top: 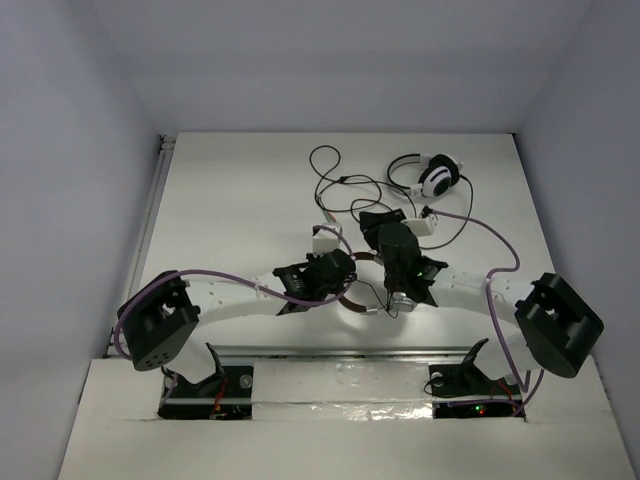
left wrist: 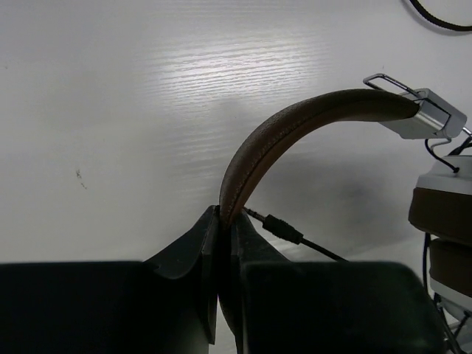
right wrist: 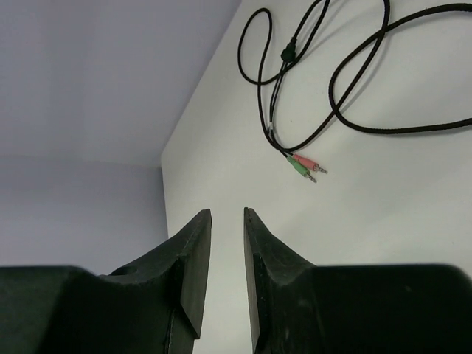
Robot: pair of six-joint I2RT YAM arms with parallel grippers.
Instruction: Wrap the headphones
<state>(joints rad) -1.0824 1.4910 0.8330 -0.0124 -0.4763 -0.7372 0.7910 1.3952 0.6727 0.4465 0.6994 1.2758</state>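
Note:
The headphones lie near the table's front middle, with the brown headband [top: 352, 303] and a silver ear cup [top: 400, 300] showing in the top view. My left gripper [left wrist: 225, 217] is shut on the brown headband [left wrist: 295, 125], which arches up and right to a silver slider [left wrist: 428, 114] and brown ear pads [left wrist: 442, 214]. A thin black cable plug [left wrist: 284, 227] lies just behind the left fingers. In the top view the left gripper [top: 345, 285] sits at the headband's left side. My right gripper [right wrist: 227, 214] is open by a narrow gap with nothing in it, and hangs just behind the headphones [top: 375, 220].
White-and-black headphones [top: 435, 175] lie at the back right. Their black cable [top: 335, 185] loops over the back middle of the table and ends in pink and green plugs [right wrist: 306, 166]. Grey walls close in the table on the left, the back and the right.

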